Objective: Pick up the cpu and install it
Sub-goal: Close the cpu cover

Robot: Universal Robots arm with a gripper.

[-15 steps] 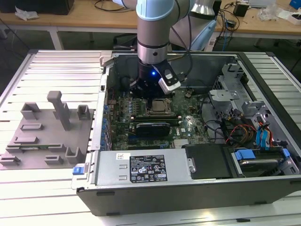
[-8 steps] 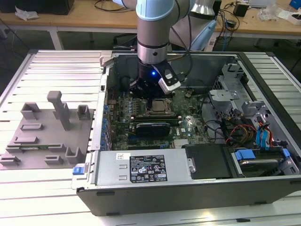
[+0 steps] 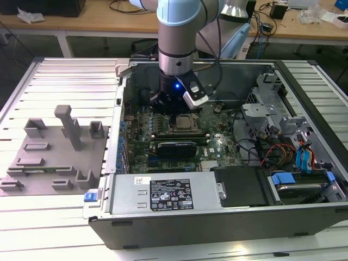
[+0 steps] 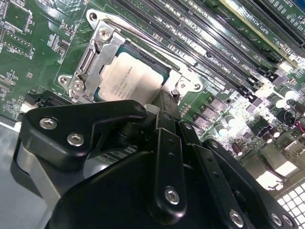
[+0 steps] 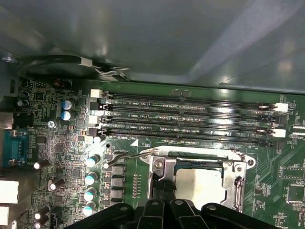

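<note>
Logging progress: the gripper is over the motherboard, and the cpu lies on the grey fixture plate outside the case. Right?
No. The cpu lies in the socket frame on the motherboard, below the gripper; both wrist views show it.

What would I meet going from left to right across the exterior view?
Grey fixture plate → cpu → metal drive cage → blue handles.
</note>
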